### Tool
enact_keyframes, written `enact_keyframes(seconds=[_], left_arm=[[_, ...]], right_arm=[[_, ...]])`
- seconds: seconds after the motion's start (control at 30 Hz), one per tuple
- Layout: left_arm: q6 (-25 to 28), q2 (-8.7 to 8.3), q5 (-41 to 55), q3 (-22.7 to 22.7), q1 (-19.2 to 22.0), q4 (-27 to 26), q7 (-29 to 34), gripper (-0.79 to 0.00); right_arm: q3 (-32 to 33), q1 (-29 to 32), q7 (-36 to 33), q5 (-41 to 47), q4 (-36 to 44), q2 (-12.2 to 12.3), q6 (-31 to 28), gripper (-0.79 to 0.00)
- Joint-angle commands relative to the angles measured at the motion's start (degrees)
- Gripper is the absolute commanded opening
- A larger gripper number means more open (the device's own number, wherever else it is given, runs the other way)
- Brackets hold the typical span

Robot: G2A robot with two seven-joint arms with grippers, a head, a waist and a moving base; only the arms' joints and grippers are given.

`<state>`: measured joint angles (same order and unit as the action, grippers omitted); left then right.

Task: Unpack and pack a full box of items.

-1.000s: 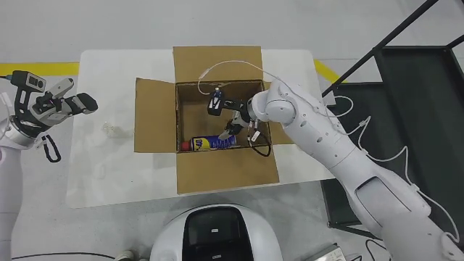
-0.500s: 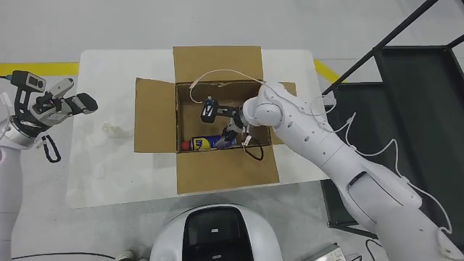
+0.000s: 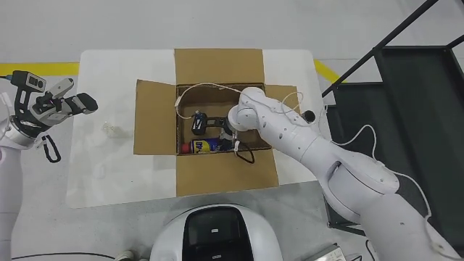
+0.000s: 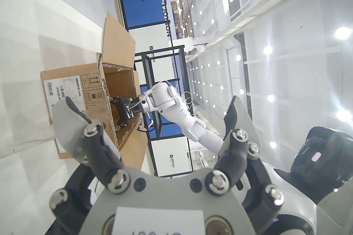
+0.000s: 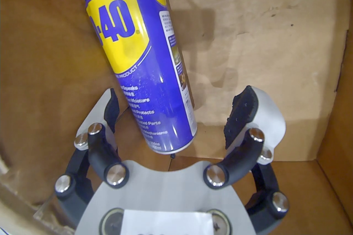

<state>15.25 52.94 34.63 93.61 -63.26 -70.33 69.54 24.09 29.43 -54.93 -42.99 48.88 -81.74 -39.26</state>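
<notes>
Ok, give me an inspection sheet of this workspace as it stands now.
Surface: white table.
Job's things: cardboard box open, flaps out; spray can lying inside.
Clutter: clear plastic scrap on the table beside the box.
Grippers: right gripper open inside the box, straddling the can's base; left gripper open, by the table's edge.
Cables: white cable looping over the box.
Surroundings: dark metal rack; yellow floor line.

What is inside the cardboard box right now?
A blue spray can with a red cap lies on the box floor, the open right gripper at its base. The arm covers some floor.
</notes>
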Motion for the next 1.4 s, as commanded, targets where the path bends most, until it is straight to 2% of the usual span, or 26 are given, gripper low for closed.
enact_keyframes(seconds=[0.0,0.2,0.23,0.27,0.3,0.33,0.6,0.87,1.1,1.37], left_arm=[[0.0,0.0,0.0,0.0,0.0,0.0,0.0,0.0],[0.0,0.0,0.0,0.0,0.0,0.0,0.0,0.0],[0.0,0.0,0.0,0.0,0.0,0.0,0.0,0.0],[0.0,0.0,0.0,0.0,0.0,0.0,0.0,0.0],[0.0,0.0,0.0,0.0,0.0,0.0,0.0,0.0],[0.0,0.0,0.0,0.0,0.0,0.0,0.0,0.0],[0.0,0.0,0.0,0.0,0.0,0.0,0.0,0.0],[0.0,0.0,0.0,0.0,0.0,0.0,0.0,0.0],[0.0,0.0,0.0,0.0,0.0,0.0,0.0,0.0],[0.0,0.0,0.0,0.0,0.0,0.0,0.0,0.0]], right_arm=[[-1.0,-0.7,0.6,-0.2,-2.0,-1.2,0.0,0.0],[-3.3,-2.5,2.3,-0.8,-8.2,-4.6,-0.3,0.0],[-3.6,-2.7,2.5,-0.7,-9.2,-5.1,-0.7,-0.022],[-3.9,-3.0,2.6,-0.9,-10.2,-5.6,-0.8,-0.453],[-4.1,-3.2,2.6,-0.9,-11.2,-6.1,-0.6,-0.696],[-4.3,-3.4,2.8,-0.9,-12.1,-6.6,-0.7,-0.785],[-4.6,-5.6,4.4,-1.2,-17.9,-9.1,-1.3,-0.785],[-3.6,-7.6,3.5,-1.0,-19.2,-9.3,-3.2,-0.785],[-1.2,-8.4,3.9,-1.0,-15.7,-7.0,-6.5,-0.785],[4.4,-6.6,1.1,-1.1,-4.6,-1.3,-7.0,-0.785]])
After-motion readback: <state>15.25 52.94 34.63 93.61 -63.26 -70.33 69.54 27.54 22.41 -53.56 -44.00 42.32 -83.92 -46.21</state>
